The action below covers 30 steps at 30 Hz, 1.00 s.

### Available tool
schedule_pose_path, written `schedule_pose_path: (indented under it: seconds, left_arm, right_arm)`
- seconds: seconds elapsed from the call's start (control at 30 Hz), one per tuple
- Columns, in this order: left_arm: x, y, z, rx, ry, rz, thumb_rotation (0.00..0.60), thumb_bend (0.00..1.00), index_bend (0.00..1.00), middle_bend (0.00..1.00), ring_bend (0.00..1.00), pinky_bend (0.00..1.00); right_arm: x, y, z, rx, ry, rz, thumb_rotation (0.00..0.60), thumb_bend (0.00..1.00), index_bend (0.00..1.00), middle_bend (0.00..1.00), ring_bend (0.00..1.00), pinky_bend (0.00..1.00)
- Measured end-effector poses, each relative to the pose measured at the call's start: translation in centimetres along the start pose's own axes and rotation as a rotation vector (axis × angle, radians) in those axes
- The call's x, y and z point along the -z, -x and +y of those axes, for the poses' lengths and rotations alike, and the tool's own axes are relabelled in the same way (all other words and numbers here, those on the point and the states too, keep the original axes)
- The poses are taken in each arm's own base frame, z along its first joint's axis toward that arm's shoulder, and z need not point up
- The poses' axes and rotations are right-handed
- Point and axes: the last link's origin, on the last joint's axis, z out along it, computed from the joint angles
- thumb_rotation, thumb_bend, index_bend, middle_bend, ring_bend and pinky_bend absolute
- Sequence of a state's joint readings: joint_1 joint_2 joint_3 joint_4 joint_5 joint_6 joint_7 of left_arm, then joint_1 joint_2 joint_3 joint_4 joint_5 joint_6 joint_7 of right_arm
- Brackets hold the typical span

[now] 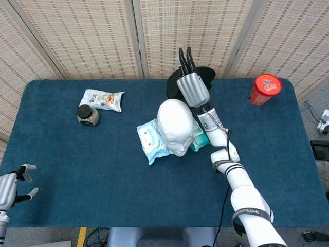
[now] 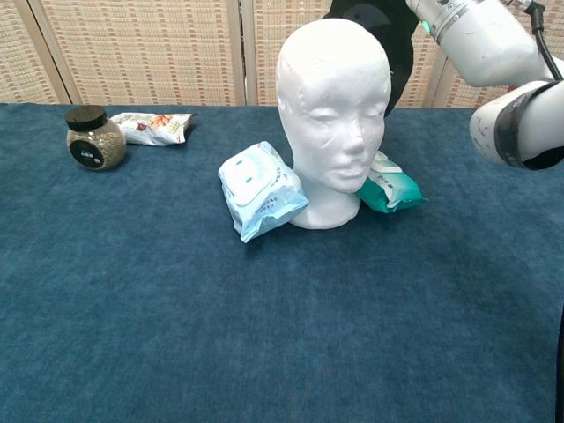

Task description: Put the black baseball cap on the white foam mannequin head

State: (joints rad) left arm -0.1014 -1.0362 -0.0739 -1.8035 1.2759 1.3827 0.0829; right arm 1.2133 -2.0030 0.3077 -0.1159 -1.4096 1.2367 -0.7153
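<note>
The white foam mannequin head [image 1: 176, 126] stands upright near the middle of the blue table, its smooth crown bare and its face toward the table's near edge. The black baseball cap [image 1: 201, 77] is off the table, raised just behind and above the head toward the far edge, gripped by the right hand [image 1: 191, 85]; most of it is hidden.

Black baseball cap [image 1: 205, 77]: mostly hidden behind the right hand [image 1: 192, 87] in the head view, cut by the top edge in the chest view. Left hand [image 1: 13, 186]: cropped at lower left. Green wipes pack [image 2: 388, 189]: partly behind mannequin head [image 2: 333, 115].
</note>
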Motion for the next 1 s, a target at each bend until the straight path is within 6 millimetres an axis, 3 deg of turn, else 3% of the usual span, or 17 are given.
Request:
schedule_pose_path:
  seconds: [0.33,1.0]
  left_arm:
    - [0.1,0.0,0.2,0.001,0.005,-0.001,0.600,0.17,0.32,0.54,0.45,0.56]
    - [0.1,0.7,0.2,-0.007,0.004,-0.027,0.600,0.17,0.32,0.54,0.45,0.56]
  right_arm:
    - [-0.7,-2.6,-0.9,-0.070,0.031,0.082,0.600,0.49,0.76,0.18,0.02,0.07]
    - [-0.2,-5.9,-0.8,-0.166,0.053,0.281,0.600,0.49,0.76,0.18,0.02,0.07]
